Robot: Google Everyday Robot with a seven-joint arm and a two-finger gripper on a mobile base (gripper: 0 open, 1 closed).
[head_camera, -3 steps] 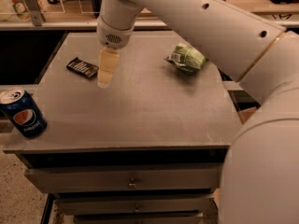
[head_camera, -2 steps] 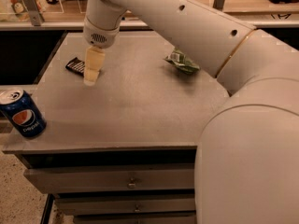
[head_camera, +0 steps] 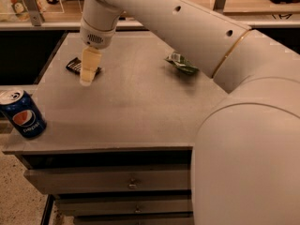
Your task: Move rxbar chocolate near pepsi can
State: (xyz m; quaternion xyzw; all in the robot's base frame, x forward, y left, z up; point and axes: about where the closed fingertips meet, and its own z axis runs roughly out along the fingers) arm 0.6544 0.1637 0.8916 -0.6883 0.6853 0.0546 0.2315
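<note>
Plainly the reach for the bar is the step in hand, and no carrying has begun. The gripper (head_camera: 86, 80) hangs tip-down at about ten o'clock on the table (head_camera: 140, 111), and it covers the middle of the rxbar (head_camera: 73, 65), which lies flat on the top with its left end showing at nine o'clock of the gripper. The gripper is not yet gripping the bar, but whether it is open or closed I cannot tell, nor whether it touches the wrapper. The can (head_camera: 22, 114) stands upright at the near-left corner, about eight o'clock on the table and well apart from the bar. A green bag (head_camera: 182, 63) lies at about one o'clock, out of the way. To my judgement the next move calls for a sure hold on the thin, flat wrapper, then a lift and a carry toward six or seven o'clock. The bar should be set down just beside the can without knocking it off the near edge.
</note>
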